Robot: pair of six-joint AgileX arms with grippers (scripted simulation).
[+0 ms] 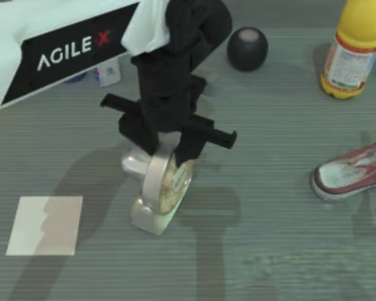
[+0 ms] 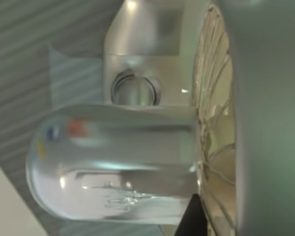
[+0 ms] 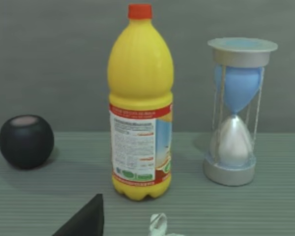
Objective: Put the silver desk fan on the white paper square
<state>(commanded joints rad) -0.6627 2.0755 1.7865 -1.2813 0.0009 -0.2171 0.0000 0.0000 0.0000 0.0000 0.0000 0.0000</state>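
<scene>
Fan: the silver desk fan [image 1: 156, 194] hangs near the table's middle, held by my left gripper [image 1: 168, 153], whose fingers reach down on either side of the ring housing. Left wrist view: motor cylinder and grille fill the frame at close range. White paper square [image 1: 45, 225]: flat, well apart, toward the table's left. Black ball [image 1: 247, 48], yellow bottle [image 1: 353, 47], red shoe [image 1: 353, 170], hourglass [image 3: 236, 112]: right side. My right gripper: a dark finger shows at the bottom of the right wrist view.
</scene>
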